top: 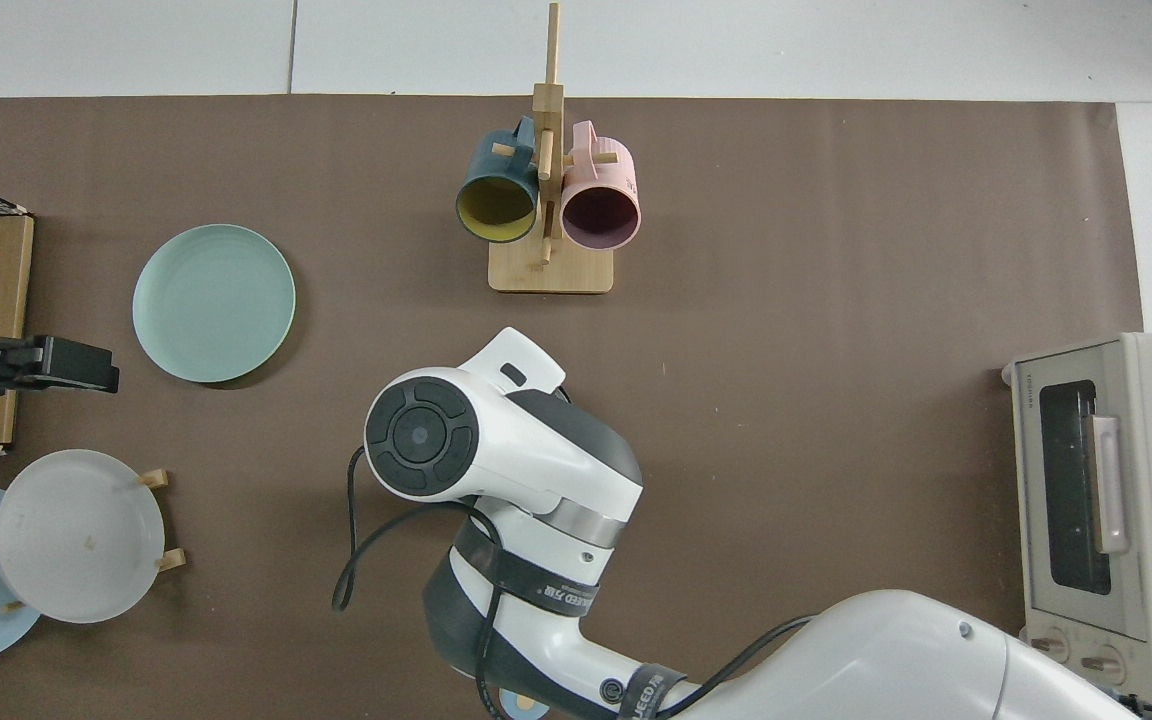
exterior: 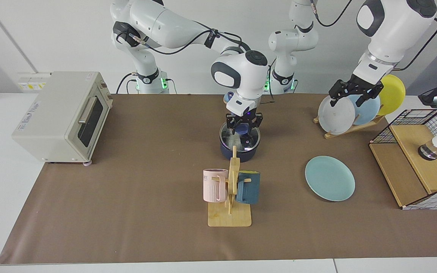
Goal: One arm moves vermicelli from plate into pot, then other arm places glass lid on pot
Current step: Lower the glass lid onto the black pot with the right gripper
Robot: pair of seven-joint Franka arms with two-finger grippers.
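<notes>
Facing view | pot (exterior: 239,151): vermicelli (exterior: 234,140), glass lid (exterior: 241,136) on | right gripper (exterior: 244,123) fingers apparently holding lid knob | plate (exterior: 329,178) bare

Pink mug (exterior: 215,185): raised letters near rim, facing view. Black strap (top: 536,592) on arm, top view: partial "EED" plus unreadable characters. Toaster oven (top: 1096,515): small brand mark and warning sticker, both illegible.
</notes>
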